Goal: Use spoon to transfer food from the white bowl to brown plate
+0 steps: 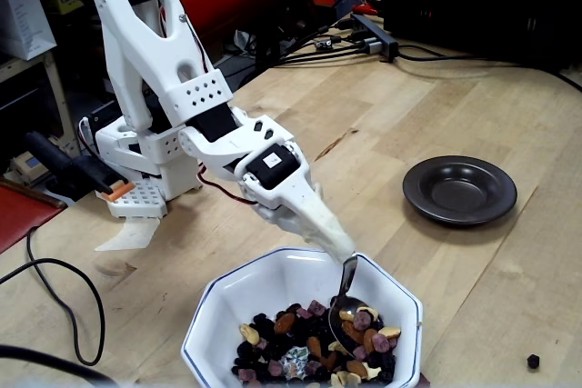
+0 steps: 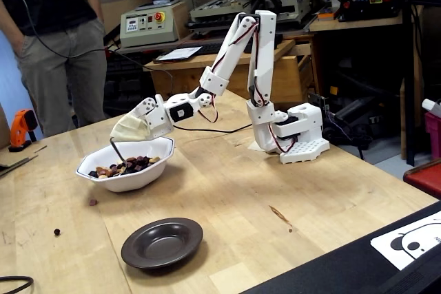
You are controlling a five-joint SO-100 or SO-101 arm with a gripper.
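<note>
The white bowl [image 1: 218,304] [image 2: 127,178] sits at the near edge in a fixed view, holding food [image 1: 291,352] of nuts, raisins and purple bits. My gripper [image 1: 338,244] [image 2: 118,134] hangs over the bowl's far rim, shut on the spoon's thin handle [image 1: 348,272]. The spoon [image 1: 344,308] [image 2: 114,151] points down into the bowl, and its scoop carries a few pieces of food [image 1: 368,323] just above the pile. The brown plate [image 1: 459,190] [image 2: 162,242] lies empty, apart from the bowl.
Loose pieces of food lie on the wood: one [image 1: 533,361] near the bowl, one more [image 2: 91,202] [image 2: 56,232] further off. The arm's base [image 1: 136,156] [image 2: 300,135] stands behind. Cables [image 1: 55,315] trail at the left. A person [image 2: 52,32] stands past the table.
</note>
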